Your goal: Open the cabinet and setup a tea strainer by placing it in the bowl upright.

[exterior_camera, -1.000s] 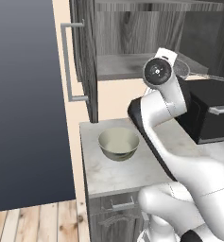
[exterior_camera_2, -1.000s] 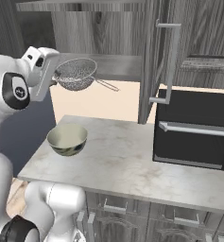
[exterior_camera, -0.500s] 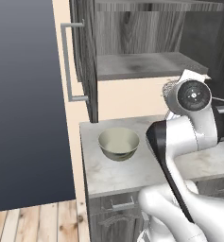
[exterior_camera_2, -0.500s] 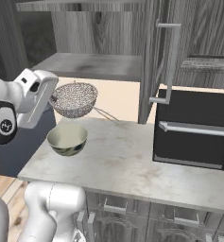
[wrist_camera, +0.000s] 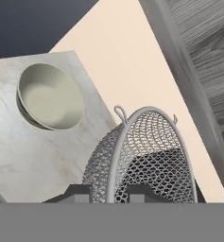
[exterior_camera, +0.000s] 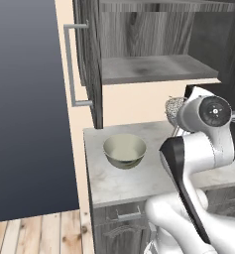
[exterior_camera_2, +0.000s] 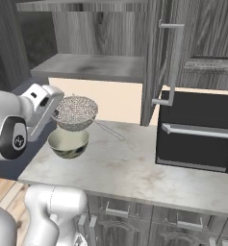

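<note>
The tea strainer [exterior_camera_2: 76,112], a round wire-mesh basket, hangs in the air over the counter with my gripper [wrist_camera: 108,194] shut on its rim. In the hand view the strainer [wrist_camera: 142,156] is tipped on its side, with its mouth facing sideways. The pale green bowl [exterior_camera: 125,150] stands on the counter near the left end, empty. The bowl [wrist_camera: 49,97] lies off to the side of the strainer and lower. In the left base view a bit of mesh [exterior_camera: 174,110] shows behind my wrist, right of the bowl. The cabinet [exterior_camera: 153,67] above stands open, its shelf bare.
The open left cabinet door [exterior_camera: 89,59] with its bar handle [exterior_camera: 72,64] juts out above the bowl's left side. The right door's handle [exterior_camera_2: 175,62] hangs over the counter [exterior_camera_2: 134,168]. A black microwave-like box [exterior_camera_2: 202,139] fills the counter's right end.
My arm has swung down from shelf height, carrying the strainer lower and closer to the bowl. The bowl has not moved.
</note>
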